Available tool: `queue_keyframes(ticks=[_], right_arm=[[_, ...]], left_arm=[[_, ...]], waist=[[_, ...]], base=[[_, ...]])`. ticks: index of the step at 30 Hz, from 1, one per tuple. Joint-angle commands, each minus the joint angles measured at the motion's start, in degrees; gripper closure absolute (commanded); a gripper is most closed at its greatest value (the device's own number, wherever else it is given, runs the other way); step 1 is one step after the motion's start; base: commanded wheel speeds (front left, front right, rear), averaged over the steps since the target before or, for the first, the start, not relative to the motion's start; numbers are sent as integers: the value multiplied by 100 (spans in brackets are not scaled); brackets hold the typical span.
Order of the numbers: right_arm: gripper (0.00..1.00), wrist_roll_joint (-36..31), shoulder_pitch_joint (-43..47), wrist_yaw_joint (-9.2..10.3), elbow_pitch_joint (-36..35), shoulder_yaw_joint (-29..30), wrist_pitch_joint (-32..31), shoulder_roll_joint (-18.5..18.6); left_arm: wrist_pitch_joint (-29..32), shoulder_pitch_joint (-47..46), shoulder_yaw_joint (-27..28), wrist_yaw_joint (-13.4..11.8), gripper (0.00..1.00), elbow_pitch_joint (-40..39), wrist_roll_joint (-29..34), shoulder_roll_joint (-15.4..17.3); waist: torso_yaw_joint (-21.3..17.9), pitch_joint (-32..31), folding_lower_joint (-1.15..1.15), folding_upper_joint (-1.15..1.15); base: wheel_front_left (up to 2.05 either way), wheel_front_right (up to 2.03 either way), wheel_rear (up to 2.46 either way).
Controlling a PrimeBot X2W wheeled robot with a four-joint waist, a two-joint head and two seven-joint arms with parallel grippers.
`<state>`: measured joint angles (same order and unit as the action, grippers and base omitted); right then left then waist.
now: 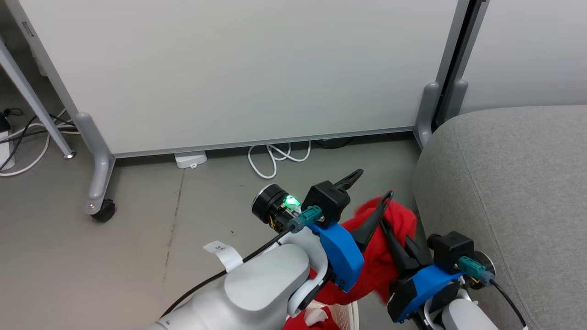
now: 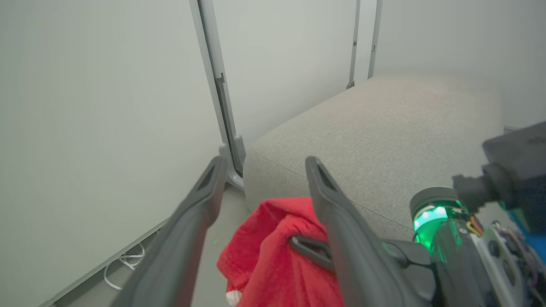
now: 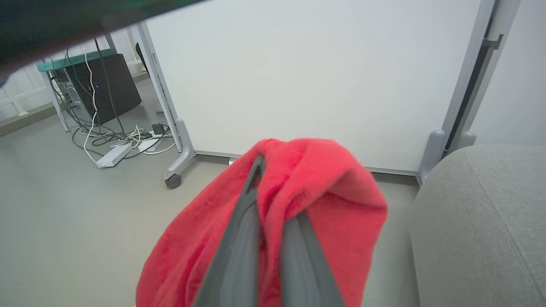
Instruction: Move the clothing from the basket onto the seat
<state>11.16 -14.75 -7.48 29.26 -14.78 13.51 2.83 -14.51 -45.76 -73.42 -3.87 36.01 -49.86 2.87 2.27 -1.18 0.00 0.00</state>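
Observation:
A red piece of clothing (image 1: pixel 380 261) hangs off the floor beside the grey seat (image 1: pixel 504 183), draped over my right gripper (image 1: pixel 390 233), which is shut on it. In the right wrist view the shut fingers (image 3: pixel 245 221) run up under the red fabric (image 3: pixel 324 183). My left gripper (image 1: pixel 371 188) is open just above and left of the cloth, one finger lying over it. The left wrist view has the cloth (image 2: pixel 273 256) below its spread fingers (image 2: pixel 328 200), the seat (image 2: pixel 384 136) beyond. A bit of the white perforated basket (image 1: pixel 343 316) with more red fabric (image 1: pixel 298 325) lies at the bottom edge.
A white partition (image 1: pixel 238 73) on castor feet (image 1: pixel 103 211) stands behind, with white cables (image 1: pixel 275 158) and a power strip (image 1: pixel 190 159) on the grey floor. A desk with a computer and tangled cables (image 3: pixel 94 85) is far left. The seat's rounded corner (image 3: pixel 482 221) is close on the right.

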Motion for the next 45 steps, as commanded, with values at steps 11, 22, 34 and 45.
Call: queue_keyframes(ticks=[11,22,34,45], right_arm=[[100,-144,47,-3,-97,267,65,10],[100,-255,141,-3,-296,530,15,10],[100,-284,264,-3,-444,517,-66,10],[100,-301,334,-3,-556,547,-127,10]], left_arm=[[-73,473,666,-159,0,-17,227,15],[-75,1951,2397,-3,0,-1120,1745,486],[-76,3304,3536,644,0,-1743,2953,517],[-76,3715,4163,935,0,-1714,3454,292]], waist=[[20,55,0,0],[50,109,0,0],[2,90,0,0],[-46,107,0,0]], base=[[0,0,0],[0,0,0],[0,0,0],[0,0,0]])
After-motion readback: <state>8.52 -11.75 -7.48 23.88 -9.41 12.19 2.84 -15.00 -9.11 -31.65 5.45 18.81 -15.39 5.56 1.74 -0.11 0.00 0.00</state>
